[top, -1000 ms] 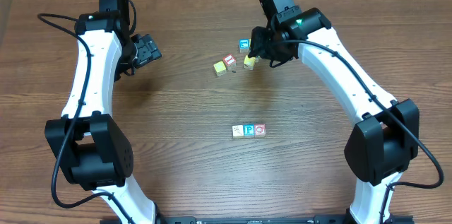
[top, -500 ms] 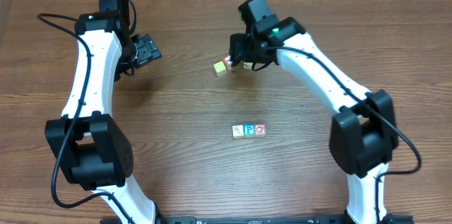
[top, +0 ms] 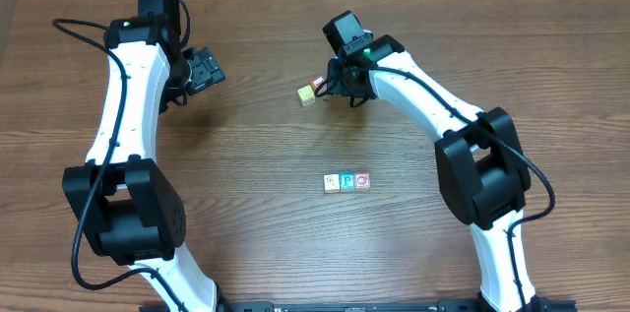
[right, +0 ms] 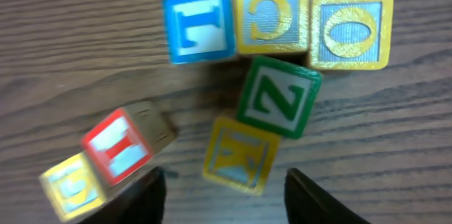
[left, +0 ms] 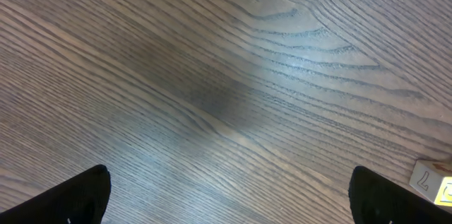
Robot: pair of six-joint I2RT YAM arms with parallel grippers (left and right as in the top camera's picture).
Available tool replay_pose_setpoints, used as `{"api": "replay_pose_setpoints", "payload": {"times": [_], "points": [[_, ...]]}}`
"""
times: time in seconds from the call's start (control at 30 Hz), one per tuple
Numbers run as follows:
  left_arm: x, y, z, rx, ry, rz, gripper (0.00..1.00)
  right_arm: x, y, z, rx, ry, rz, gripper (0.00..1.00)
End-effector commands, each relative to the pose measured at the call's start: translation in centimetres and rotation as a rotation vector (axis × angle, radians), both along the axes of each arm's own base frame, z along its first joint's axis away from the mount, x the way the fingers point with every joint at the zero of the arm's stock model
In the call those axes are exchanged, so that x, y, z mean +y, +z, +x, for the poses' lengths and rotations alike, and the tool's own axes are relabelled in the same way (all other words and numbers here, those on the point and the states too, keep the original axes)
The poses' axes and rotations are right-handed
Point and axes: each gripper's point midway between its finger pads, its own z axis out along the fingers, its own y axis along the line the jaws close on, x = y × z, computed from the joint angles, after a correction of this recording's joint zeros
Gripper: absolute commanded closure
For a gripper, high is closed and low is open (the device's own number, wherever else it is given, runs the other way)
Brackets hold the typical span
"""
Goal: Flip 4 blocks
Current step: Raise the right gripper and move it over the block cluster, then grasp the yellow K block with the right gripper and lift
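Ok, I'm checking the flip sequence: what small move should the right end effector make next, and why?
Probably lower the right end effector straight down and close on the yellow-bordered block. Its fingers stand open and empty, that block lies skewed just ahead between them, and the green Z block sits close beside it, leaving little room.

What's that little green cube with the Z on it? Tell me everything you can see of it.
The green Z cube looks like painted wood: a green border around a pale, silvery face with a green letter Z. It sits on the wooden table, turned diagonally. Its upper corner meets the yellow C block and yellow O block; its lower edge overlaps a yellow-bordered block. Nothing grips it; the jaws stand apart below it.
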Motion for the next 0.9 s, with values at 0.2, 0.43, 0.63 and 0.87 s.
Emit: {"api": "replay_pose_setpoints", "payload": {"times": [0.2, 0.43, 0.63, 0.87], "points": [[0.27, 1.2, 0.32, -0.035, 0.018, 0.009, 0.0, -0.23, -1.12, 0.64, -0.003, -0.026, -0.015, 0.57], [0.27, 1.2, 0.32, -0.035, 0.018, 0.009, 0.0, -0.45, -0.89, 0.77, -0.005, -0.03, -0.014, 0.61], [0.27, 1.2, 0.32, -0.035, 0.018, 0.009, 0.0, -0.52, -0.73, 0.88, -0.009, -0.035, -0.01, 0.46], [0.27, 1.2, 0.32, -0.035, 0.018, 0.009, 0.0, -0.57, -1.33, 0.83, 0.002, -0.064, -0.005, 0.51]]}}
